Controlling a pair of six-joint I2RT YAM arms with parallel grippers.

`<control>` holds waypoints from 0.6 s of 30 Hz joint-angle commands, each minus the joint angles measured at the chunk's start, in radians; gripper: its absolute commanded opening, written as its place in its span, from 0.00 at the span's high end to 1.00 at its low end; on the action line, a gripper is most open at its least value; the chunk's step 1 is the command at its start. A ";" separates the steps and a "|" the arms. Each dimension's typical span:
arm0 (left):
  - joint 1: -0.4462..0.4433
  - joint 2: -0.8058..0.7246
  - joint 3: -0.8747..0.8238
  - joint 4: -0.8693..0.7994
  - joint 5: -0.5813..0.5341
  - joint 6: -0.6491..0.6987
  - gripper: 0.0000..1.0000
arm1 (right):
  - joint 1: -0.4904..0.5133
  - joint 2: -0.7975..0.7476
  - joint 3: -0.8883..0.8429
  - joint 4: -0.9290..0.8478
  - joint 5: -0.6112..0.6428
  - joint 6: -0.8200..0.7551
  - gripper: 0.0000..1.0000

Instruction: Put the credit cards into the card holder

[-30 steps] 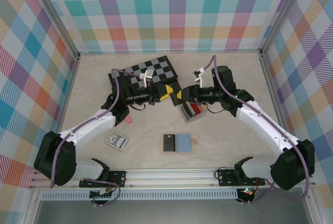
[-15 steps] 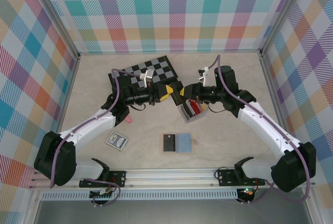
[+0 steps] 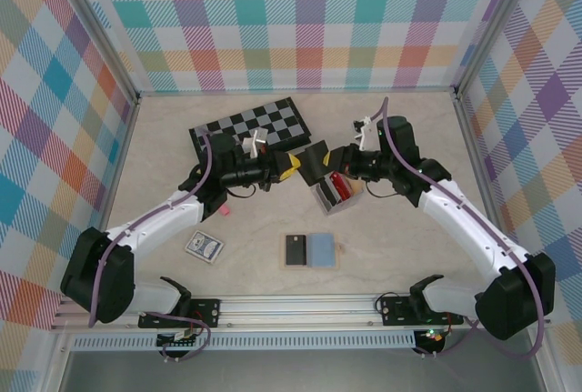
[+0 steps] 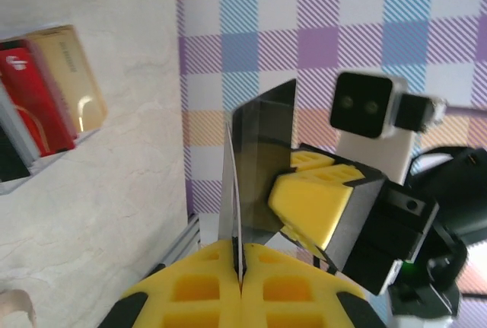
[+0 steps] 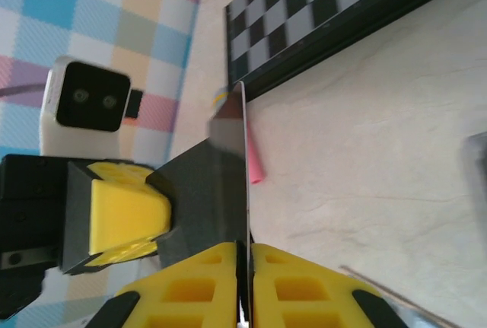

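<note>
Our left gripper (image 4: 240, 256) has its ribbed yellow pads pressed together on the lower edge of a thin, glossy black plastic card (image 4: 262, 164), which stands upright and nearly edge-on in the left wrist view. Our right gripper (image 5: 245, 256) is clamped on a second dark card on the opposite side, its own yellow pads tight against the thin edge. In the top view the two tools meet nose to nose just above centre frame, with the dark cards bridging them above the table.

Directly below and right of that meeting point sits the small clear-grey plastic card holder (image 3: 320, 197), a boxy tray with upright slots. In the upper left of the left wrist view we see a shiny red card (image 4: 34, 100) and a satin gold card (image 4: 72, 77) standing in its slots.

Above and left of the grippers lies a flat black-and-grey chequered board (image 3: 250, 124) with a dark rim. A small pink block (image 3: 224, 211) rests on the pale, marbled tabletop (image 3: 400, 246) beside our left arm. Towards the lower centre, a matte black card (image 3: 296, 249) and a pale blue card (image 3: 321, 250) lie flat side by side, with a blue-patterned playing-card pack (image 3: 204, 246) to their left.
</note>
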 commanded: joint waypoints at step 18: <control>0.015 0.039 -0.001 -0.356 -0.096 0.157 1.00 | 0.070 0.211 -0.042 -0.085 0.340 -0.501 0.90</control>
